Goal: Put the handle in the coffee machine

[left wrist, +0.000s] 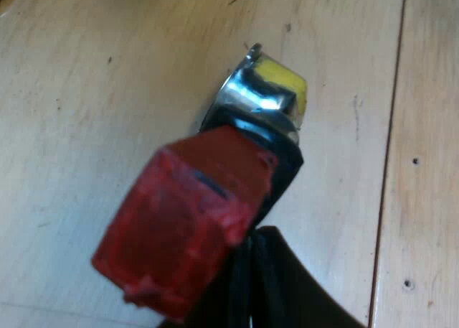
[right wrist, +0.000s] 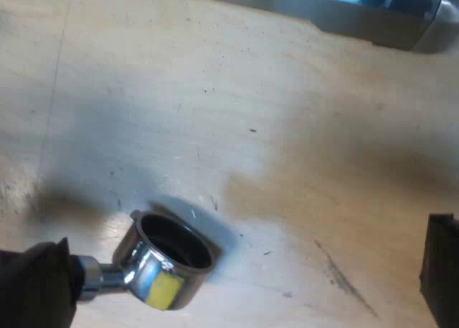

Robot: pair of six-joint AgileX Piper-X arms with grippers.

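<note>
1. Wooden table [left wrist: 107,91]: lay beneath both grippers. The holder's shadow fell offset from it, so the holder was judged to be lifted clear.
2. Grey metal body [right wrist: 344,5], probably the espresso machine: stood well beyond the right gripper [right wrist: 439,270], whose state could not be told.
3. Left gripper [left wrist: 262,278]: clenched on the dark handle of the metal holder [right wrist: 168,263]. The basket [left wrist: 251,98] projected ahead of it, mouth up, and the red end [left wrist: 186,220] lay back toward the wrist.
4. Yellow mark [left wrist: 283,84]: sat on the basket wall.
5. Step judged: carriage to the machine. Keep the basket level, bring it up under the front socket, and turn the handle only once it is seated.
</note>
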